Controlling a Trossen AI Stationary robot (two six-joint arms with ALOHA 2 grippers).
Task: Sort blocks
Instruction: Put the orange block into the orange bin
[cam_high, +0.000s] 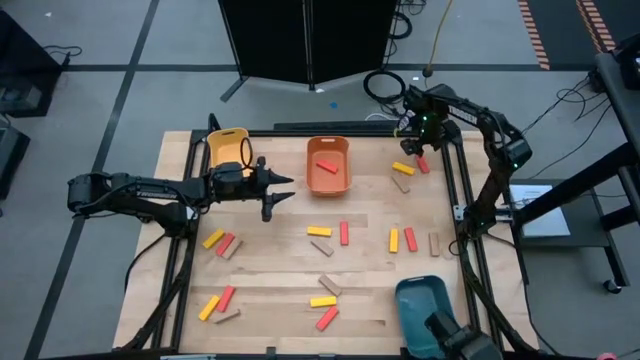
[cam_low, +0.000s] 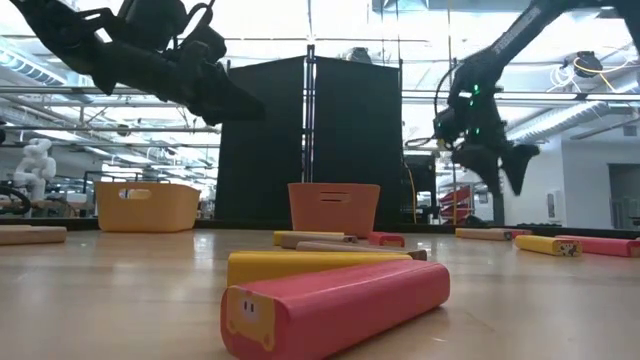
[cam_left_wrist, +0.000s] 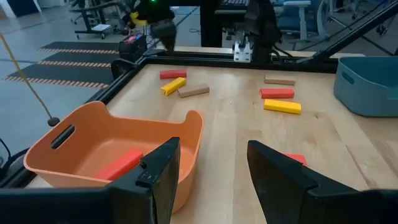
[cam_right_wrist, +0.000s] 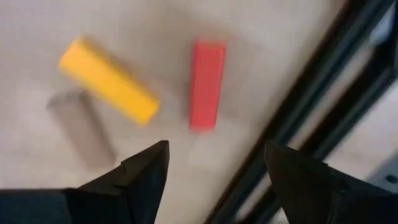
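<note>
We see the teal bin at the near right edge of the tabletop, with the blocks scattered across the wood. Nearest lie a red block, a yellow one and a tan one close together, and to the left a second small cluster of yellow, red and tan. Farther in, a yellow bar and a red bar sit mid-table, with a yellow, red and tan row to their right.

The left claw hovers above the tabletop just left of the orange bin — its fingers are spread and hold nothing. Inside that bin lies one red block. The yellow bin stands at the far left, behind the left arm.

At the far right, the right claw hangs over a trio of blocks — a red one, a yellow one beside it and a tan one next to the yellow. Its fingers are wide apart and empty, clear of the blocks below.
</note>
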